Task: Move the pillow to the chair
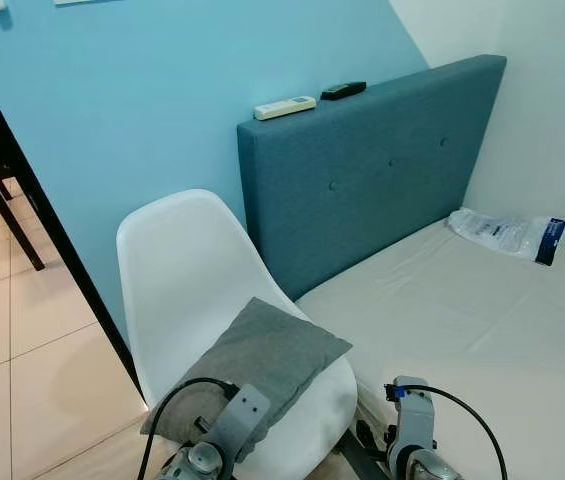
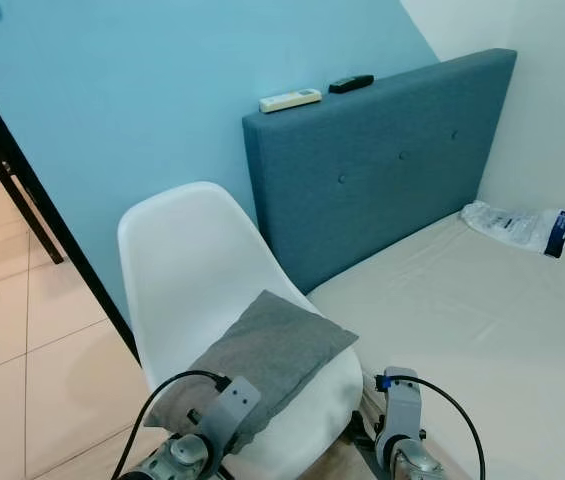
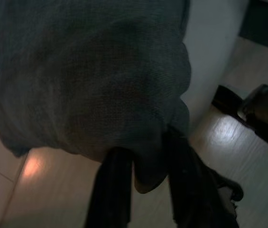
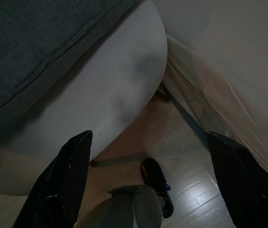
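While the left gripper [image 3: 141,190] fingers pinch the pillow [image 1: 262,360] corner on the chair [image 1: 177,270], open slowly, withdraw straight; right gripper [image 4: 148,180] fingers wide.

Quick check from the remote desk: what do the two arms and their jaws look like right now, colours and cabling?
Both arms are silver-grey metal. The left arm has a flat bracket with small holes and a looping black cable. The right arm carries a black cable on a blue connector. Each gripper has two long black fingers: left gripper, right gripper.
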Motion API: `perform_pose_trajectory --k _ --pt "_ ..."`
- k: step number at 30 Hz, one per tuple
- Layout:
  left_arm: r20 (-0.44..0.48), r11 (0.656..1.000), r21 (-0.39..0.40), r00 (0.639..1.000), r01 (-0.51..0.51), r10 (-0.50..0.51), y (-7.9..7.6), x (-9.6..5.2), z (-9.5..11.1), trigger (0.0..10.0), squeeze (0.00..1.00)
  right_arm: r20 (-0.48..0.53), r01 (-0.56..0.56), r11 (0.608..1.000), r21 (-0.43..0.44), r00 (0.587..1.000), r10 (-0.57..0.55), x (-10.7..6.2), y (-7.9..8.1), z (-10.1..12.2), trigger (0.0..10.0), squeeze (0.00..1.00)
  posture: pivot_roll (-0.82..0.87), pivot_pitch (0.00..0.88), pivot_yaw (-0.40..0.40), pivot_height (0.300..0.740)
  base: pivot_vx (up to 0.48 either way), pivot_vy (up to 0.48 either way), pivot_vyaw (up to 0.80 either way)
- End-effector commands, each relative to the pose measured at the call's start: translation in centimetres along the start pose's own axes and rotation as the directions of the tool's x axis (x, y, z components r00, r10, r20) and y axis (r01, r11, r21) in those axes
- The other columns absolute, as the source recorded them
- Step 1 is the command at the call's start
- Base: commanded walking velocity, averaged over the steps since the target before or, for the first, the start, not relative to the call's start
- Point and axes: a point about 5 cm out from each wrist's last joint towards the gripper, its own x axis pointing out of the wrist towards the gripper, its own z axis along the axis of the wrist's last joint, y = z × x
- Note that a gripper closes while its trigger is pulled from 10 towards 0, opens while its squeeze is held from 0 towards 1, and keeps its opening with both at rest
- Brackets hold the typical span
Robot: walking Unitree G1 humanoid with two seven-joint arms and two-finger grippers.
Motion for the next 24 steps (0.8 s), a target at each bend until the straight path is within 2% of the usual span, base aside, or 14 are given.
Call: perform_pose_trajectory --k 1,9,18,22,23,24 --pt "-0.010 0.999 -0.023 0.999 -0.043 0.043 1.0 -0.2 -0.4 10.0 1.00 0.003 -0.010 1.000 0.002 1.000 0.010 0.1 0.5 0.0 10.0 0.00 -0.17 0.000 0.057 0.716 0.000 0.000 0.00" --pt "-0.021 0.988 -0.058 0.990 -0.140 0.139 2.5 -0.4 -0.7 10.0 1.00 -0.013 -0.025 1.000 -0.014 1.000 0.025 0.1 0.7 -0.4 10.0 0.00 -0.17 0.000 0.057 0.716 0.000 0.000 0.00" --pt "-0.057 0.989 -0.077 0.991 -0.124 0.120 2.0 -0.5 -1.8 10.0 1.00 -0.041 -0.059 0.997 -0.055 0.998 0.057 0.0 1.0 -0.8 10.0 0.00 -0.17 0.000 0.059 0.716 0.000 0.000 0.00" --pt "-0.054 0.990 -0.085 0.993 -0.112 0.107 1.6 -0.5 -1.7 10.0 1.00 -0.057 -0.061 0.996 -0.069 0.997 0.057 0.0 1.1 -1.0 10.0 0.00 -0.17 0.000 0.058 0.696 0.000 0.000 0.00" --pt "-0.048 0.991 -0.081 0.994 -0.103 0.099 1.4 -0.4 -1.6 10.0 0.34 -0.057 -0.063 0.995 -0.073 0.997 0.059 0.0 1.1 -1.0 10.0 0.00 -0.17 0.000 0.058 0.686 0.000 0.000 0.00" --pt "-0.048 0.991 -0.081 0.994 -0.103 0.099 1.4 -0.4 -1.6 10.0 0.34 -0.057 -0.063 0.995 -0.073 0.997 0.059 0.0 1.1 -1.0 10.0 0.00 -0.17 0.000 0.058 0.686 0.000 0.000 0.00"
